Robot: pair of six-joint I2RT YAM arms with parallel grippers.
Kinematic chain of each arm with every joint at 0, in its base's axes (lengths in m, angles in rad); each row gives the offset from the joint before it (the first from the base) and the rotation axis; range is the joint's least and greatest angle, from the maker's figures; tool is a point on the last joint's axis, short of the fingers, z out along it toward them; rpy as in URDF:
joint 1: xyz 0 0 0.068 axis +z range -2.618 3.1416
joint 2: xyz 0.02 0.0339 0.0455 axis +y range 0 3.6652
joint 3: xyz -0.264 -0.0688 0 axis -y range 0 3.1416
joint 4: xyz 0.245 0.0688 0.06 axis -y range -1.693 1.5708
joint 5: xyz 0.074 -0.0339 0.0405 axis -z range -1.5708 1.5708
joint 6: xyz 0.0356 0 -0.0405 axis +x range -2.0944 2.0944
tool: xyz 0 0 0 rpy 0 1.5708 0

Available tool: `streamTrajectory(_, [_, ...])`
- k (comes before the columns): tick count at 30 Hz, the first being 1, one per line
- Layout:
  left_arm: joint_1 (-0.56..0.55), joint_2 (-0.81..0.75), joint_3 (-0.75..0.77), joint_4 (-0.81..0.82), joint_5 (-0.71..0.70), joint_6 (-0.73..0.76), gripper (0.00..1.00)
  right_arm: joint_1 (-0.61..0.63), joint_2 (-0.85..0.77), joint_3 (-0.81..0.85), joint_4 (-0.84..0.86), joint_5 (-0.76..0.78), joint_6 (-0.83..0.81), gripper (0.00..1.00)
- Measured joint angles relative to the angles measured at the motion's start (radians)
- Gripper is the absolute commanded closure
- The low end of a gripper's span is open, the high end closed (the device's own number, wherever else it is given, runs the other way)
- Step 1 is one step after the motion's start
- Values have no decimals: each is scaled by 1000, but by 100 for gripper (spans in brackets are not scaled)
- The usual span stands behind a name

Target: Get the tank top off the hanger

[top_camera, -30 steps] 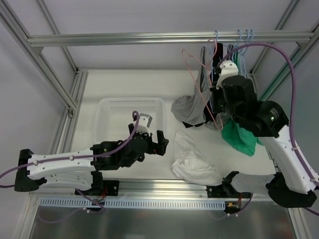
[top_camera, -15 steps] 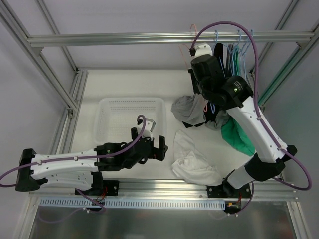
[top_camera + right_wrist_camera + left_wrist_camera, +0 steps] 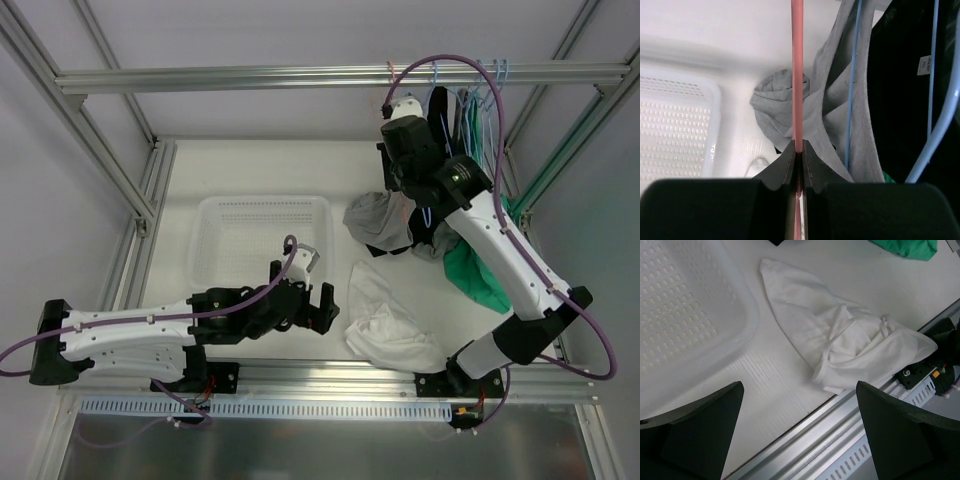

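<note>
So the whole thing comes down to where the grey tank top (image 3: 832, 95) sits relative to the right end effector (image 3: 797, 148), which is clenched on the pink hanger (image 3: 797, 70). The wire runs dead straight up out of the pinch in the wrist view. The grey fabric hangs just beside that wire on its right, and its long axis runs down from the rail (image 3: 300, 75) to a bunched heap on the worktop (image 3: 250, 165). A blue hanger (image 3: 852, 75) crosses in front of the same fabric. I honestly can't tell from here which of the 2 wires the straps are looped over, though my guess is the blue one. The right arm is the near one by a mile, right up at the rail with the hanger in its grip. The left end effector (image 3: 797, 390) is released with its jaws wide apart, hovering low at the near edge of the worktop. It's looking at a crumpled white garment (image 3: 845, 345) with the basket (image 3: 747, 315) just beside it, well apart from the hanging stuff. If I had to call the next move, the right gripper has to let go of the pink hanger and leave it on the rail. So no pull is needed, along that top-to-bottom axis or sideways into the neighbouring hangers. The left arm would have to reach forward to the grey heap to help.
</note>
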Motion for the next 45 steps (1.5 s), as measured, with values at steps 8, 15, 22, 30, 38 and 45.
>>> streamTrajectory(8, [0,94,44,12,80,62,1,13,-185,-137,15,-98,40,24])
streamTrajectory(15, [0,248,118,117,198,146,1,18,-428,-235,8,-192,46,8])
streamTrajectory(22, [-8,571,284,195,283,242,1,18,-695,-335,-37,-269,46,1])
streamTrajectory(30, [-9,914,452,222,279,275,1,18,-922,-399,-127,-409,43,1])
streamTrajectory(38, [-34,1030,479,235,154,249,16,18,-1013,-402,-189,-540,21,1])
streamTrajectory(45, [-39,1045,472,267,80,161,100,18,-1042,-401,-200,-582,13,1])
